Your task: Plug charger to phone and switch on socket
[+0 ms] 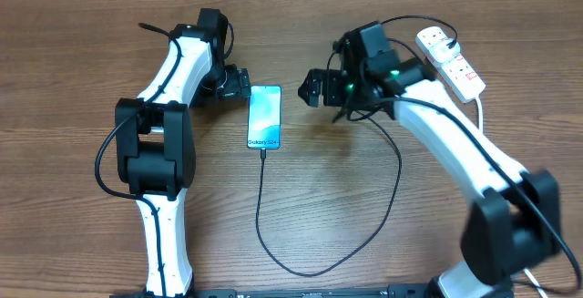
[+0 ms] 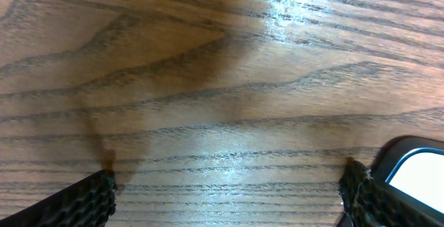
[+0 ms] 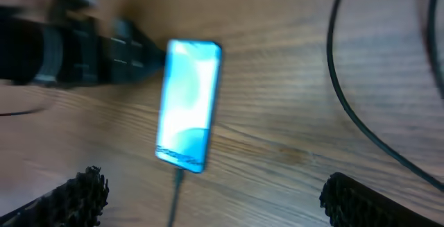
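The phone (image 1: 264, 116) lies flat on the wooden table with its blue screen lit. The black charger (image 1: 301, 269) meets the phone's near edge with its tip, loops toward me and runs back up toward the white socket (image 1: 451, 59) at the far right. My left gripper (image 1: 235, 84) stands open beside the phone's far left corner, holding nothing. In the left wrist view a phone corner (image 2: 416, 178) shows just right of that gripper (image 2: 225, 196). My right gripper (image 1: 314, 88) hangs open right of the phone. From the right wrist the phone (image 3: 187, 102) and charger (image 3: 177, 192) show blurred, beyond the gripper (image 3: 215, 199).
The socket's thick white cord (image 1: 480, 116) drops along the right arm. A stretch of black charger (image 3: 361, 116) crosses the right of the right wrist view. The left arm's gripper (image 3: 104, 43) shows dark beside the phone there. Bare wood (image 1: 337, 198) lies inside the cable loop.
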Robot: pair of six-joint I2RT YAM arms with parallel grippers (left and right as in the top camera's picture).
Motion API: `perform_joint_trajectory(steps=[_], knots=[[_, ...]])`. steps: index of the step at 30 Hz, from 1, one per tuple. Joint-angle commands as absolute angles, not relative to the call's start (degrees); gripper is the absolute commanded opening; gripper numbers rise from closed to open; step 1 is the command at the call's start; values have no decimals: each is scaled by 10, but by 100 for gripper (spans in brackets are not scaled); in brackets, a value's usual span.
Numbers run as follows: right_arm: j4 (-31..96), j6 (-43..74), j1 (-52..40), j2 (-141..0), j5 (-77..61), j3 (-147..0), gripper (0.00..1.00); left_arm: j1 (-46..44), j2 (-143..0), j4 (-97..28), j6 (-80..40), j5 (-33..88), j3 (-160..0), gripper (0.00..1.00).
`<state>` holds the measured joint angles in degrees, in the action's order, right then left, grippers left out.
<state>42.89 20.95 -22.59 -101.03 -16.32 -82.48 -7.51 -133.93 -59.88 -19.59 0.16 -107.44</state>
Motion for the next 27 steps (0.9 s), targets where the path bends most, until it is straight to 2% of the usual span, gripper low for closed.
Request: perform_joint_trajectory(steps=[1,17,27], knots=[[426,205,-227,-926,-161,-835,100,-79,-1347,-591,-199,13,-1068,100],[426,205,-227,-599,-161,-835,100,-79,-1347,-591,-199,13,-1068,100],[438,205,-227,-524,-161,-835,100,-79,-1347,-590,-199,13,-1068,100]])
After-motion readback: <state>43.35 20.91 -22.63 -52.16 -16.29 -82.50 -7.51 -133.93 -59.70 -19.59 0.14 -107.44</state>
